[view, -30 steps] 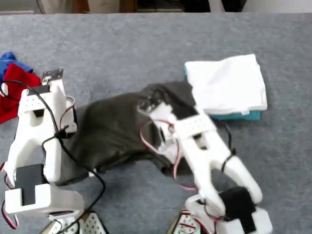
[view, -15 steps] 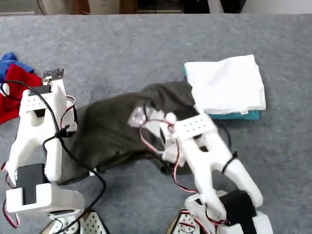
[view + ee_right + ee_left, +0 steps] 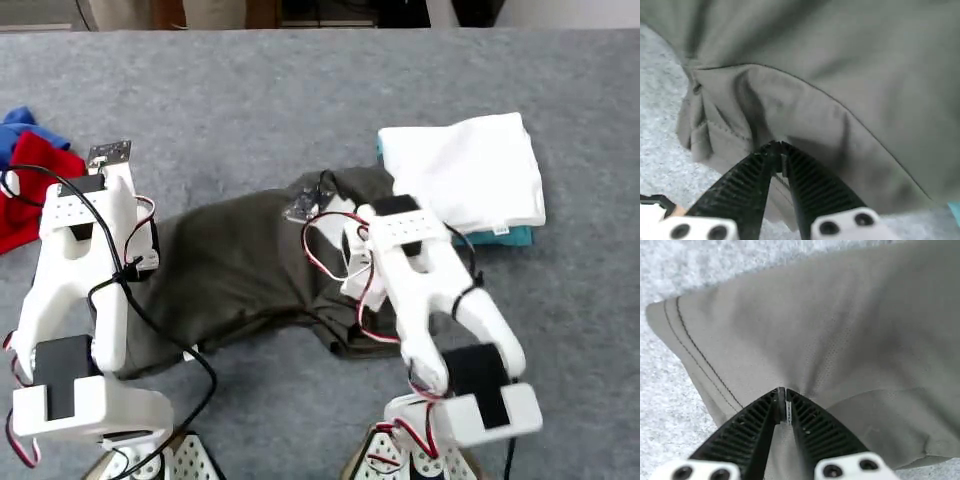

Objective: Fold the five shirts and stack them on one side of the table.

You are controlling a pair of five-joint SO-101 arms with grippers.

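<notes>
Since a second ago the right arm [image 3: 430, 290] has swung its forearm more upright beside the dark olive-grey shirt [image 3: 240, 270], its tip going out over the cloth and back toward that shirt's far edge; the left arm [image 3: 75, 260] has kept its place at the olive shirt's left hem. Five shirts can be counted. The olive one lies spread and rumpled on the grey felt-covered table [image 3: 300, 90]. A folded white shirt [image 3: 465, 170] lies on a folded teal shirt [image 3: 500, 237], and that stack touches the olive shirt's far right corner. A crumpled red shirt [image 3: 25, 185] and a crumpled blue shirt [image 3: 18, 122] lie in one pile to the olive shirt's left. The left gripper [image 3: 784, 396] is clenched on a pinch of olive cloth near the stitched hem. The right gripper [image 3: 779, 150] is likewise clamped on a fold of the olive shirt, beside a bunched seam
</notes>
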